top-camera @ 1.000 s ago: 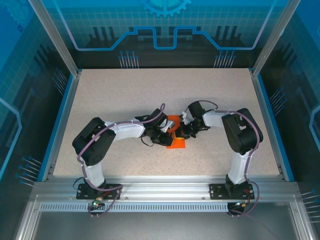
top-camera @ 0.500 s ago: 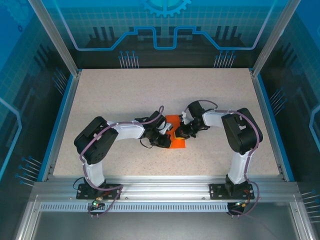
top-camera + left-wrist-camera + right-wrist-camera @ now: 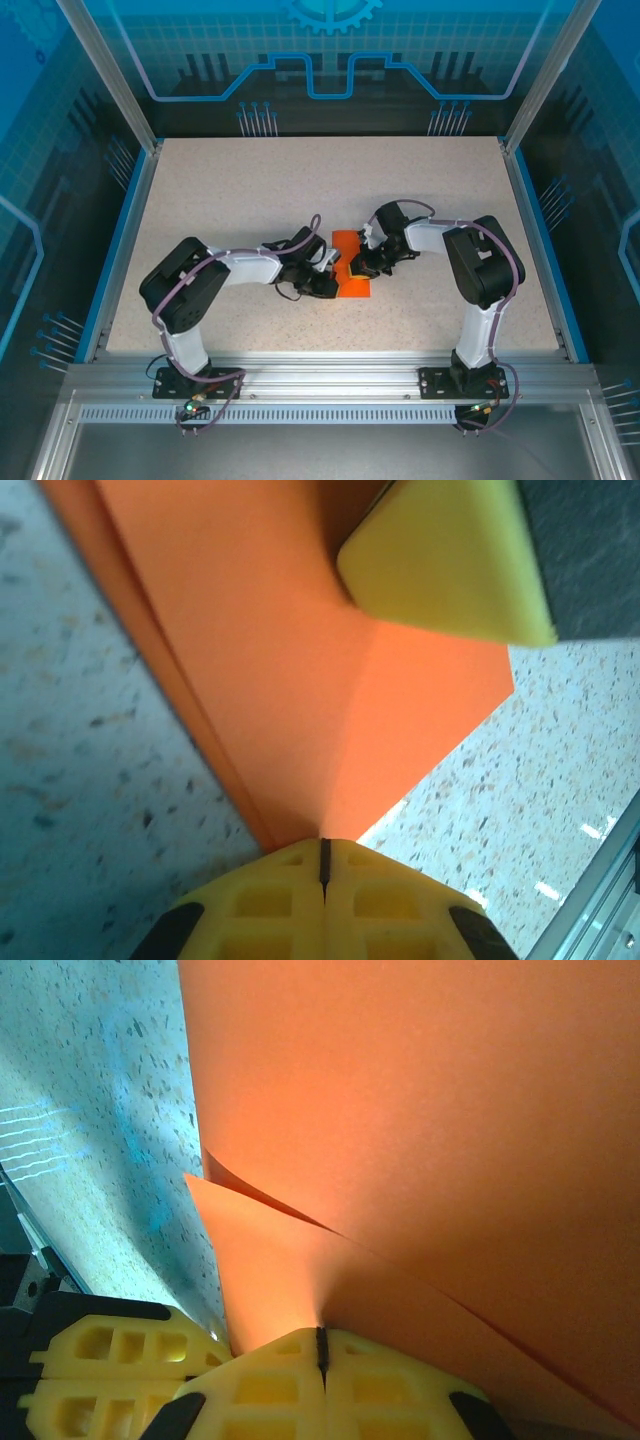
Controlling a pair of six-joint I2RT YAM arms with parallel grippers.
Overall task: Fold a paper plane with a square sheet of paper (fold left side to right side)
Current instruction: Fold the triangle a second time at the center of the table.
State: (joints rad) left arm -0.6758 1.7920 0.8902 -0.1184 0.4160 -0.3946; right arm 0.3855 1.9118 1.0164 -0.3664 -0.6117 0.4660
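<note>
The orange sheet of paper [image 3: 352, 262] lies folded in layers at the table's middle, between both grippers. My left gripper [image 3: 326, 284] is shut, and its yellow fingertips [image 3: 323, 852] rest against the paper's [image 3: 300, 680] near-left edge where a crease runs up to them. My right gripper [image 3: 360, 268] is shut too, its tips [image 3: 322, 1345] pressed onto the paper's folded flap. The right gripper's yellow finger [image 3: 450, 560] presses on the sheet in the left wrist view. The left gripper's yellow fingers [image 3: 100, 1365] sit close beside the right one's.
The speckled table [image 3: 250, 190] stretches wide around the paper. Blue rails [image 3: 120, 250] and the metal frame [image 3: 320, 375] bound it. Both arms reach inward and meet at the centre, their elbows [image 3: 185, 275] out to the sides.
The left arm has shifted a little to the left and nearer, sliding its gripper toward the paper's near-left edge. The right arm has stayed put.
</note>
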